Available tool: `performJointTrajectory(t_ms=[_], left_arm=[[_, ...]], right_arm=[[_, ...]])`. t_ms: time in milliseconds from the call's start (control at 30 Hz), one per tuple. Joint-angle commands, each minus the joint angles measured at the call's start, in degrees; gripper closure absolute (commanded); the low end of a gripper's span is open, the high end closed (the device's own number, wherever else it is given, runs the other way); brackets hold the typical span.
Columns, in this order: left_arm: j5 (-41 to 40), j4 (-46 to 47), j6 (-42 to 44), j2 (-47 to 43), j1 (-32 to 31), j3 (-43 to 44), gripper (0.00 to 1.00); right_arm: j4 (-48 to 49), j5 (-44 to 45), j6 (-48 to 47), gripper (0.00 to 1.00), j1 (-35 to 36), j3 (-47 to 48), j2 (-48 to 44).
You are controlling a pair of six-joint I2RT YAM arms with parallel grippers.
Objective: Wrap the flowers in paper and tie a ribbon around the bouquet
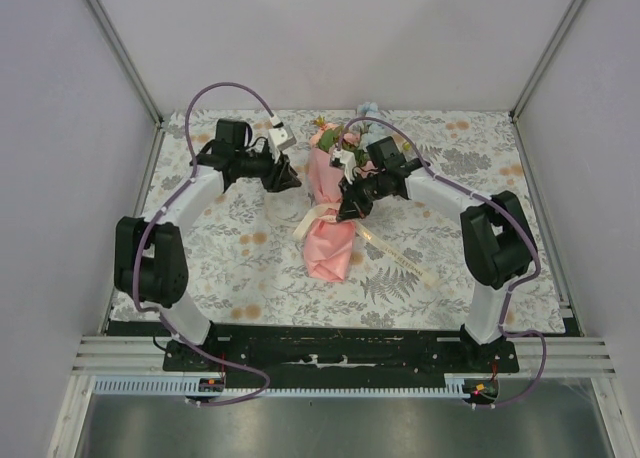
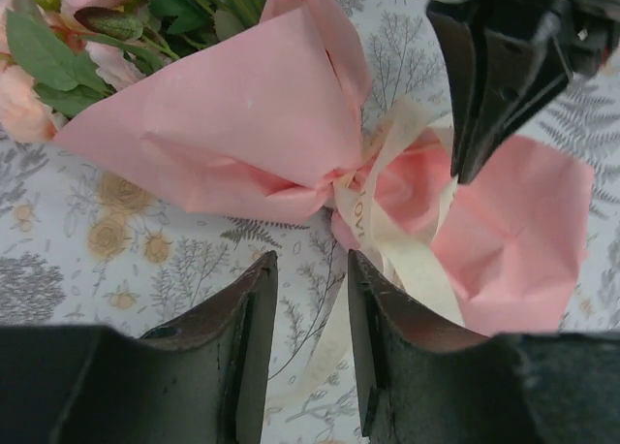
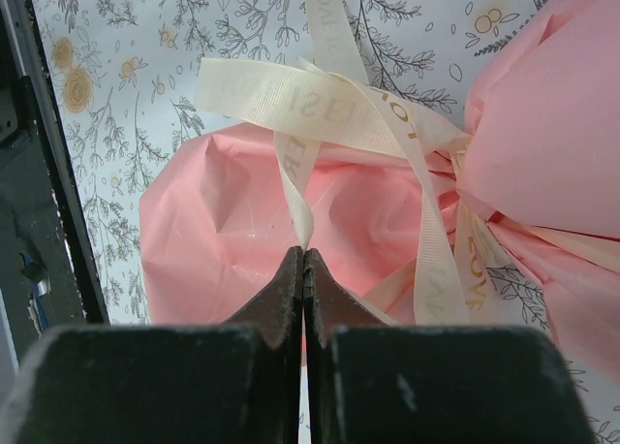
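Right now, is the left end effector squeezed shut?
No, the left end effector has its jaws standing apart, with a strand of the ribbon visible in the gap.

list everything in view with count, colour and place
paper: one sheet, salmon pink, wrapped round the stems, mid-table
flowers: one bunch, peach-pink and pale blue with green leaves, far end of the wrap
ribbon: one, cream with lettering, tied round the wrap's waist, tails loose
tablecloth: one, white with grey and orange floral print, over the table
cables: two, purple, looping off the arms
arms: two, black and white, either side of the wrap
left claw: one, black, open, facing the waist, holding nothing
right claw: one, black, shut on a ribbon strand
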Motion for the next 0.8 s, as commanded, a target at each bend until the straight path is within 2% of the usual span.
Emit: performJointTrajectory(t_ms=[0, 67, 200, 467, 600, 767], left_arm=[[2.56, 3.34, -25.39, 7.22, -1.24, 5.9, 0.58], [2.64, 2.74, -28.83, 10.03, -1.85, 8.53, 0.58], [3.35, -0.6, -29.55, 14.17, -3.17, 11.79, 0.57], [0.28, -0.87, -27.36, 16.98, -7.3, 12.32, 0.53], [-0.26, -1.31, -26.56, 18.48, -8.18, 12.76, 0.53], [-1.93, -1.31, -25.24, 18.75, -8.54, 12.15, 0.54]], right_arm=[[5.14, 1.66, 2.72, 1.0, 0.2, -1.46, -4.27], [5.23, 3.41, 3.52, 1.0, 0.2, -1.2, -3.92], [5.23, 7.28, 5.71, 1.0, 0.2, -1.2, -3.57], [6.37, 9.92, 10.37, 1.0, 1.6, -3.13, -3.92], [7.34, 13.96, 15.02, 1.0, 2.13, -4.54, -4.45], [13.48, 17.31, 21.53, 1.0, 2.04, -9.72, -7.52]])
